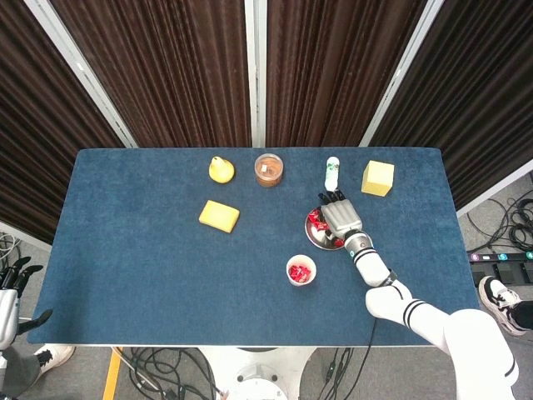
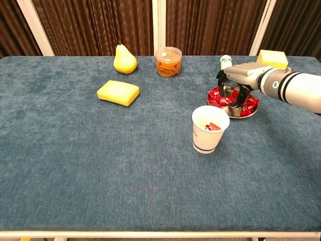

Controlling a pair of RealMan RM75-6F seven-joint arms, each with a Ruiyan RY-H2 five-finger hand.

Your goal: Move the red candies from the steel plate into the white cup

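The steel plate (image 2: 254, 108) (image 1: 315, 237) lies at the right of the table with several red candies (image 2: 216, 95) (image 1: 315, 218) in it. My right hand (image 2: 238, 79) (image 1: 336, 217) hovers palm down over the plate. Its fingers are spread like a claw, and the fingertips (image 2: 243, 97) reach down among the candies; I see nothing pinched between them. The white cup (image 2: 209, 131) (image 1: 301, 271) stands in front of the plate, to its left, with red candies inside. My left hand (image 1: 12, 285) hangs off the table's left edge, fingers apart and empty.
A pear (image 2: 124, 59), a jar of orange stuff (image 2: 168, 61) and a small white bottle (image 2: 225, 61) line the far side. A yellow block (image 2: 273, 56) sits at the back right. A yellow sponge (image 2: 118, 93) lies left of centre.
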